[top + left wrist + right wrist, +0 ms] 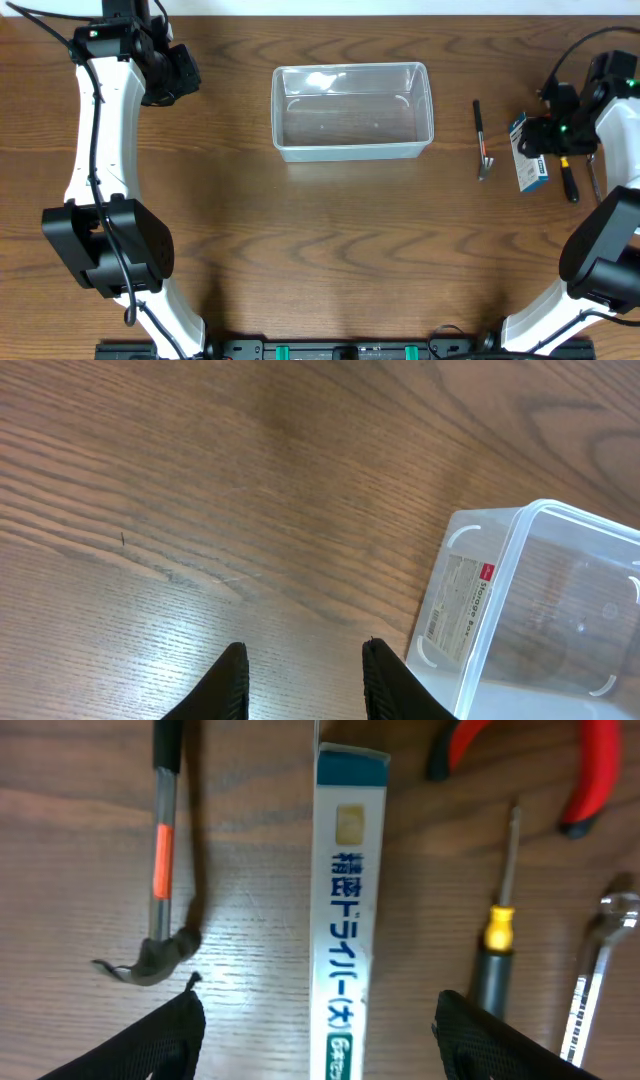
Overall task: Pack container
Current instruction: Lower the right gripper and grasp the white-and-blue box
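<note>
Just beneath the wide-spread right tool (318,1002), a blue-and-white box (350,870).

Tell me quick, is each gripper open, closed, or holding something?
Left gripper: partly open, holding nothing.
Right gripper: open, above the blue-and-white box, not gripping it.

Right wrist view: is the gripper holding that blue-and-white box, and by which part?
Nothing is held. The right gripper is still above the blue-and-white box with its jaws open, clear of both its long sides.
</note>
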Controlling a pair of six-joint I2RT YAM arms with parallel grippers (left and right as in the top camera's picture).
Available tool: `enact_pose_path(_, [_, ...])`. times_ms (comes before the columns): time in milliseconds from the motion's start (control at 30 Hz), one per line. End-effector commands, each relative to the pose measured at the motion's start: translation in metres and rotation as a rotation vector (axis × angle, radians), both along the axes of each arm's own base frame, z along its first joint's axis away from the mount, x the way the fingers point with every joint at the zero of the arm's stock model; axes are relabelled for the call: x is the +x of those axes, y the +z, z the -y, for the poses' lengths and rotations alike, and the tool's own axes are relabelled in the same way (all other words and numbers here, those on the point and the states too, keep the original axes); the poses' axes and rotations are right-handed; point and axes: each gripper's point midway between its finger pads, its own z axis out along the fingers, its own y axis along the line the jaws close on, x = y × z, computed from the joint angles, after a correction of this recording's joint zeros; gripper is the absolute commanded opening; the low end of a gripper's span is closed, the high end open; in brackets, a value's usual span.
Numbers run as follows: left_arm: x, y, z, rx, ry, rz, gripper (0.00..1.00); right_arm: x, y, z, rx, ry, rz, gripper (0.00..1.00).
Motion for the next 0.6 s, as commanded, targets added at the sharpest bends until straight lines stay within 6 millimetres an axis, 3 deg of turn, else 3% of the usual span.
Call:
enact_pose_path(0, [-0.003,-0.001,-0.003,0.011,-0.002,-0.008,0.27,-0.006,-0.010,-0.005,0.009,0.024,-0.009,0.74])
enact_pose_path(133, [-0.003,-0.001,-0.003,0.011,-0.002,-0.008,0.27,-0.009,-0.020,-0.006,0.012,0.022,-0.019,0.69])
enact_pose_path(567, [-0.007,-0.002,-0.002,0.010,-0.002,-0.023,0.27,-0.012,-0.035,-0.006,0.009,-0.004,-0.022,0.68])
